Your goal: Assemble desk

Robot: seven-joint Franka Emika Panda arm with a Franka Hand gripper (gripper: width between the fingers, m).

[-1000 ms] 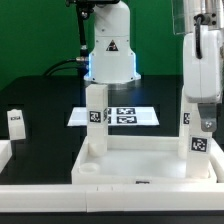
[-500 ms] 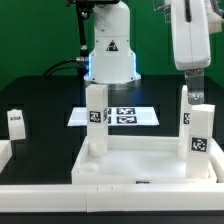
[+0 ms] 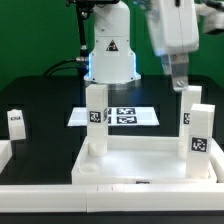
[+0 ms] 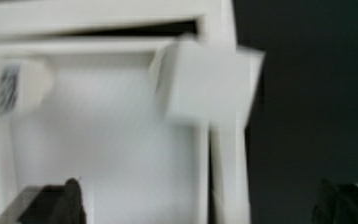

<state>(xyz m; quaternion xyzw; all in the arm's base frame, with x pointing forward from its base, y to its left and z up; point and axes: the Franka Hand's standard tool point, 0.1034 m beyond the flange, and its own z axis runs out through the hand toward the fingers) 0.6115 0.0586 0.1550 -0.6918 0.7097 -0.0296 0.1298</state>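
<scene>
Nearest to us in the exterior view lies the tabletop (image 3: 135,160) of the desk, a white rimmed tray turned with its underside up, filling the low part of the scene from about seven o'clock to five o'clock. At its near corner toward seven o'clock we see an open round socket (image 3: 88,171) with nothing in it. A white border rail (image 3: 110,190) runs along the very front edge.

Three legs stand upright in the tabletop's corners. The near leg at four o'clock (image 3: 198,135) carries a black-and-white tag on its face. Behind it, at about three o'clock, stands a second leg (image 3: 187,112). Across the tray, toward nine o'clock of centre, the third leg (image 3: 96,118) rises from the far corner, also tagged.

Well apart, at the scene's nine o'clock edge, a fourth leg (image 3: 15,123) lies alone on the black table (image 3: 45,105).

Beyond the tabletop the marker board (image 3: 125,115) lies flat. Farther still sits the arm's white base (image 3: 110,50).

Up at one o'clock hangs the gripper (image 3: 176,78), above the three o'clock leg and clear of it. Its fingers stand spread apart and hold nothing. In the blurred wrist view we see the dark fingertips (image 4: 51,200) wide apart, with the tabletop (image 4: 87,120) and a leg (image 4: 208,85) below.
</scene>
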